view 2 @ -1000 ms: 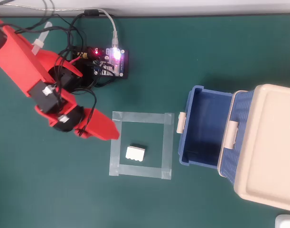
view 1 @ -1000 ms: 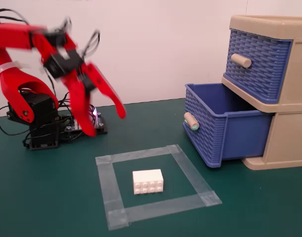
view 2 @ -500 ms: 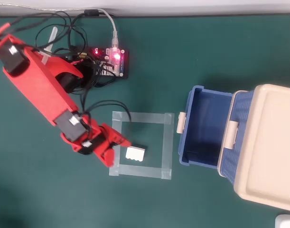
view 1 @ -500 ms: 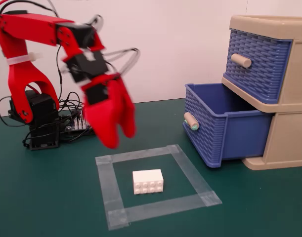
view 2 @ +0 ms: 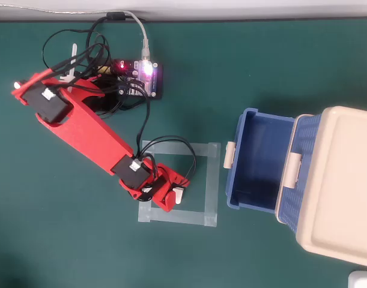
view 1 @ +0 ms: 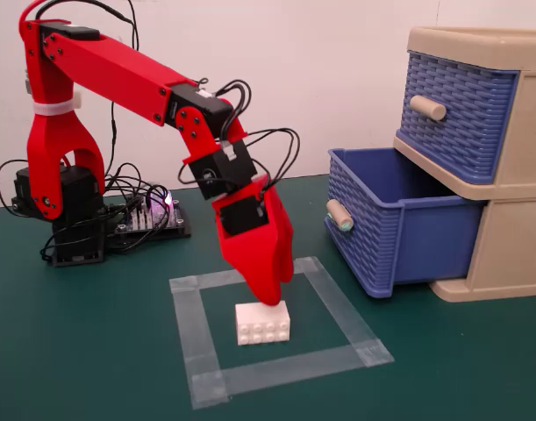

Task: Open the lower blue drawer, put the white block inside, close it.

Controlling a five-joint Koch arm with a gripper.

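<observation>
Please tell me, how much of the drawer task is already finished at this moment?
Done: the lower blue drawer stands pulled out of the beige cabinet and looks empty in the overhead view. In hand: the gripper is down on the white block, which sits on the mat inside the tape square; whether the jaws have closed on it cannot be told. Left: lift the block, put it into the drawer, push the drawer shut.

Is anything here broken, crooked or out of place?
Nothing looks broken. The lower blue drawer is pulled out and empty, the white block lies on its side inside the taped square, and the gripper is down on it.
</observation>
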